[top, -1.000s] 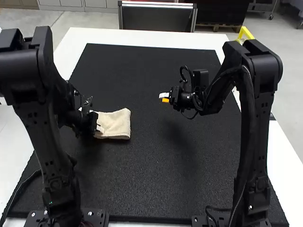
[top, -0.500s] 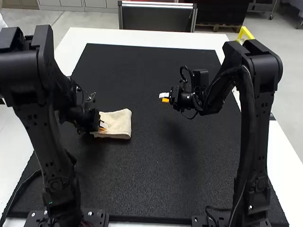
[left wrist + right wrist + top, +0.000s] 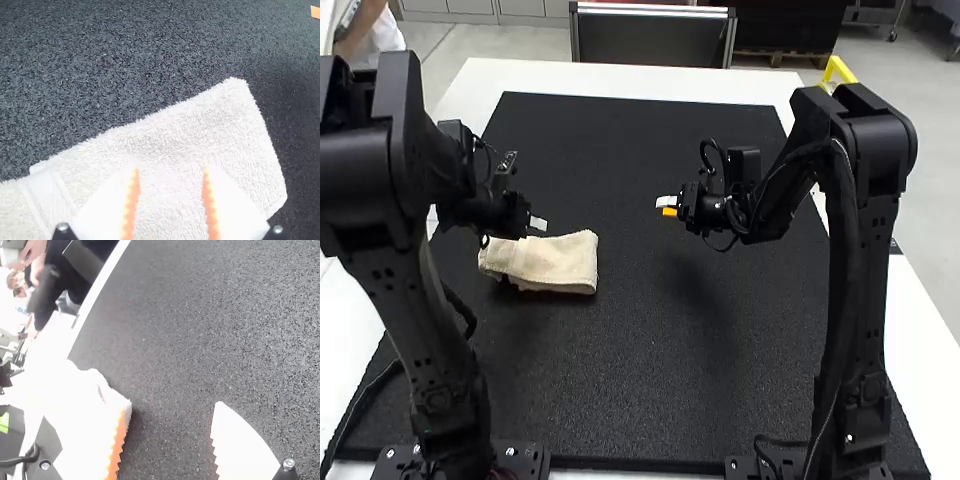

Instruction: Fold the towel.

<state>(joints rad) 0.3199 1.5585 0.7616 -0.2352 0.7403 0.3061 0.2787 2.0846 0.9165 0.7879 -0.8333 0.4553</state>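
Black mat (image 3: 630, 380) lying flat; white table (image 3: 530, 78) beneath, showing around edges

Bright light, soft shadows on the mat (image 3: 650, 380) (whitish glare over the towel (image 3: 200, 125)).

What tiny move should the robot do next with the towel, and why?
I think the left tool should probably dip a little and pinch the towel near its end by the left arm. That end looks a bit uneven, so it may need another fold or a tidy. The tool's fingers are open over the towel, while the right tool is off to the side.
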